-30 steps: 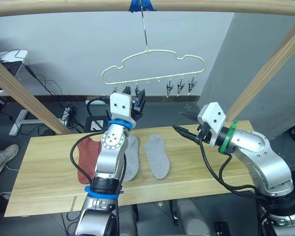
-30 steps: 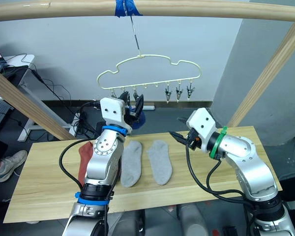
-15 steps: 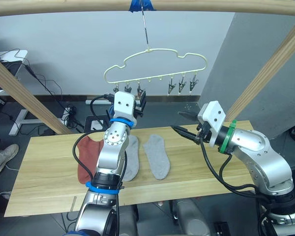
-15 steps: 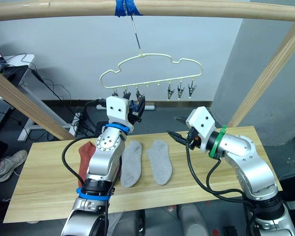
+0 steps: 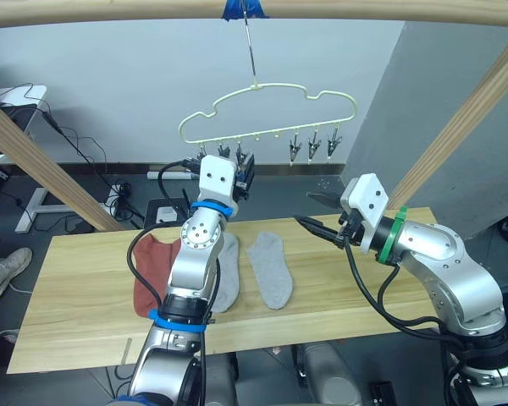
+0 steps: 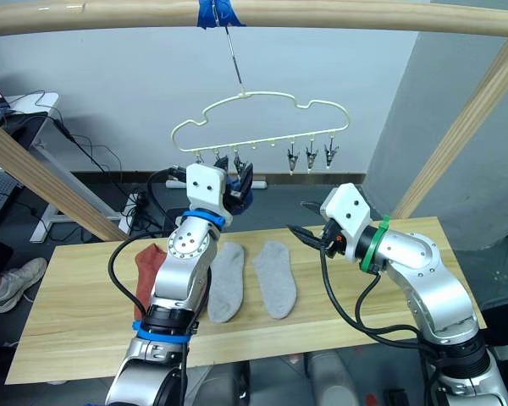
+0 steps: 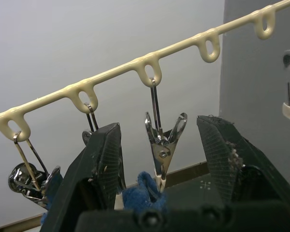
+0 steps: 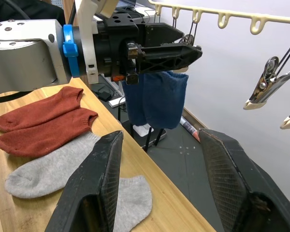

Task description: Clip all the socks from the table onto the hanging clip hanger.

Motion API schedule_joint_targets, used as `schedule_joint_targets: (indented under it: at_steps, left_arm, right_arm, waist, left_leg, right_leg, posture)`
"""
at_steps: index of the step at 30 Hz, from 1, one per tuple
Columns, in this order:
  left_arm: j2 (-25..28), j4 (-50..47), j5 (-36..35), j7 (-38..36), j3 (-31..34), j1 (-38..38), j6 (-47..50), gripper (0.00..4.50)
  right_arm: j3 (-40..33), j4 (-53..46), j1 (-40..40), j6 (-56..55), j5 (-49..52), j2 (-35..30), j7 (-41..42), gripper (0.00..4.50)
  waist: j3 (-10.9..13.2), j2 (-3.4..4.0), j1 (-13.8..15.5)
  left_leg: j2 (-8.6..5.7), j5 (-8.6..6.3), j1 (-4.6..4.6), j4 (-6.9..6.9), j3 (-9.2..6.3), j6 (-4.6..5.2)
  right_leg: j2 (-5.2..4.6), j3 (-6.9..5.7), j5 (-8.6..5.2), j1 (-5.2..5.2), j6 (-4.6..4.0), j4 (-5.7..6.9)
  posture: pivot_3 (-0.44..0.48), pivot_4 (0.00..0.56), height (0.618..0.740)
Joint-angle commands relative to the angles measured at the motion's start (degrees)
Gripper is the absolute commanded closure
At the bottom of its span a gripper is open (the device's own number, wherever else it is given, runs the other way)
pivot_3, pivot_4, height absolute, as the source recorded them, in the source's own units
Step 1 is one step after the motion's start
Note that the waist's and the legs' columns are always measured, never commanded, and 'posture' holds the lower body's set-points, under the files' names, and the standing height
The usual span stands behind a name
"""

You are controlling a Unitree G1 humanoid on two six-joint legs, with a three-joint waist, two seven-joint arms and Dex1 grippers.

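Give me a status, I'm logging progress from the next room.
Left gripper open around a clip, blue socks hanging clipped. Right gripper open, idle. Two grey and two red socks on table. Nothing in the way.

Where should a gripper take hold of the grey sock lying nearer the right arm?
I'd pinch the cuff end of that grey sock, the far end by the table's back edge, coming down from above. It lies flat and apart from its neighbour, and a cuff grip probably leaves that edge ready for a clip.
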Motion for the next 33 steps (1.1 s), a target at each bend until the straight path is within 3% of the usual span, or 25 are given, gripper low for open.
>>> schedule_joint_targets:
  at_steps: [1, 12, 33]
  left_arm:
    - [-0.3, -5.5, -0.6, -1.0, -0.6, 1.8, -2.9, 1.71]
    - [0.4, -9.8, -0.5, -2.8, -1.9, 8.1, 0.9, 1.71]
    - [1.3, 0.2, -0.3, -1.3, 1.1, -1.2, -1.1, 1.71]
  right_arm:
    - [-1.2, -0.7, 0.0, -0.9, 0.9, -0.6, 0.0, 1.92]
    - [-0.9, -0.2, 0.1, -1.5, 0.6, -0.7, 0.1, 1.92]
    - [-0.9, -0.2, -0.1, -0.6, 2.0, -0.5, 0.5, 1.92]
  waist:
    - [0.0, 0.0, 0.0]
    - [0.0, 0.0, 0.0]
    - [0.0, 0.0, 0.0]
  left_leg:
    - [0.0, 0.0, 0.0, -0.01, 0.0, 0.0]
    - [0.0, 0.0, 0.01, -0.08, 0.01, 0.0]
    - [0.0, 0.0, 0.0, -0.08, 0.01, 0.0]
  right_leg:
    - [0.0, 0.0, 0.0, 0.0, 0.0, -0.01]
    - [-0.01, 0.0, 0.0, -0.01, 0.0, -0.04]
    - [0.0, -0.01, 0.0, -0.01, 0.0, -0.06]
  posture:
    - [-0.279, 0.235, 0.74]
    - [-0.268, 0.229, 0.74]
    - [-0.271, 0.228, 0.74]
